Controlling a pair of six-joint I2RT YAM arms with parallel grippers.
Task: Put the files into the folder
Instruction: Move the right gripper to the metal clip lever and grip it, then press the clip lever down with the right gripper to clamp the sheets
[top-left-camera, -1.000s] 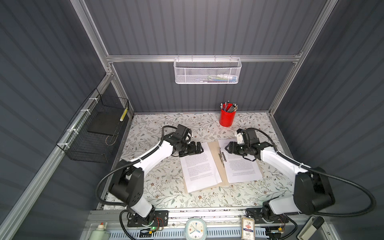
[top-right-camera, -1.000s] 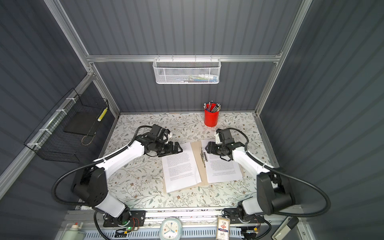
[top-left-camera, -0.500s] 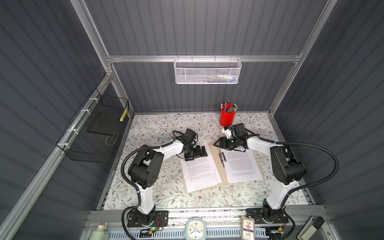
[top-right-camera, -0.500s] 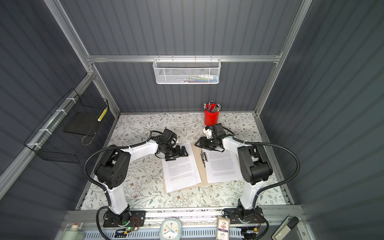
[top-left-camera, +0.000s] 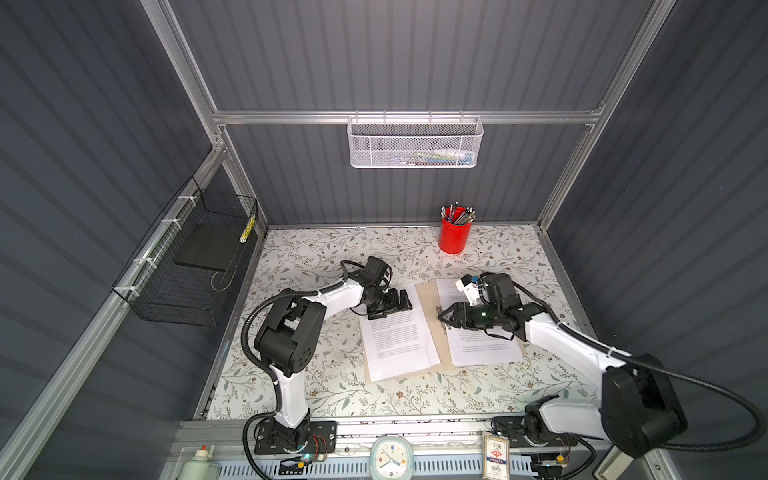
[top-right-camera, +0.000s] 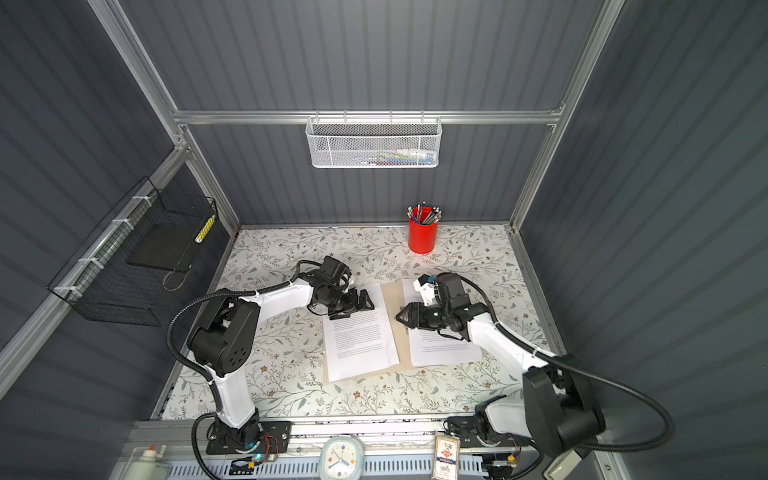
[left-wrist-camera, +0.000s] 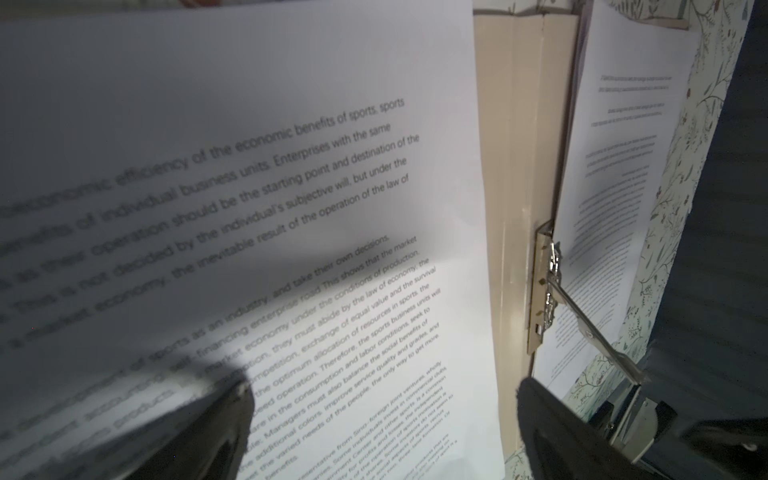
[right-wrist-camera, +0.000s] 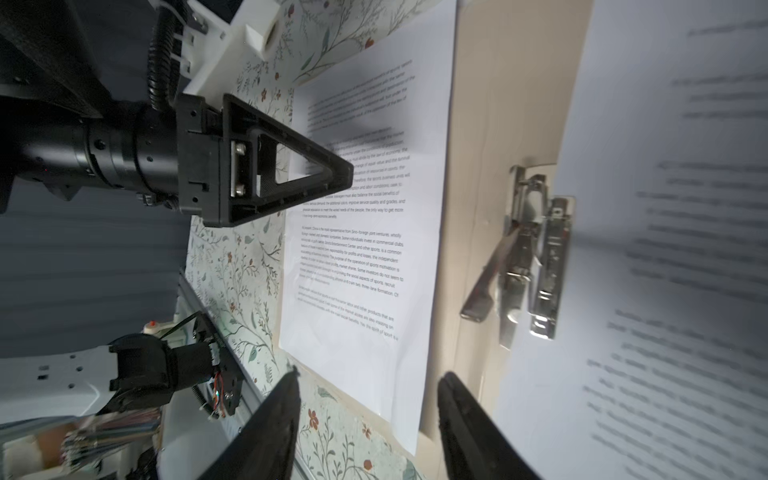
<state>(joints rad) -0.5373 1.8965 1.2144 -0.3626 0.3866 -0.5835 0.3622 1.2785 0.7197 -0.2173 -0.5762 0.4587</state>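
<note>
Holding nothing, L gripper (top-left-camera: 405, 300) wide, R gripper (top-left-camera: 443, 319) approx halfway, files (top-left-camera: 397, 345) on open folder (top-left-camera: 427, 297)

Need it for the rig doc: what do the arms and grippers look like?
Left arm and right arm: white links, bulky black joint housings. A black corrugated conduit loops along each. Left gripper and right gripper are all black, with triangular open-frame fingers. A white bracket sits on the right wrist.
</note>
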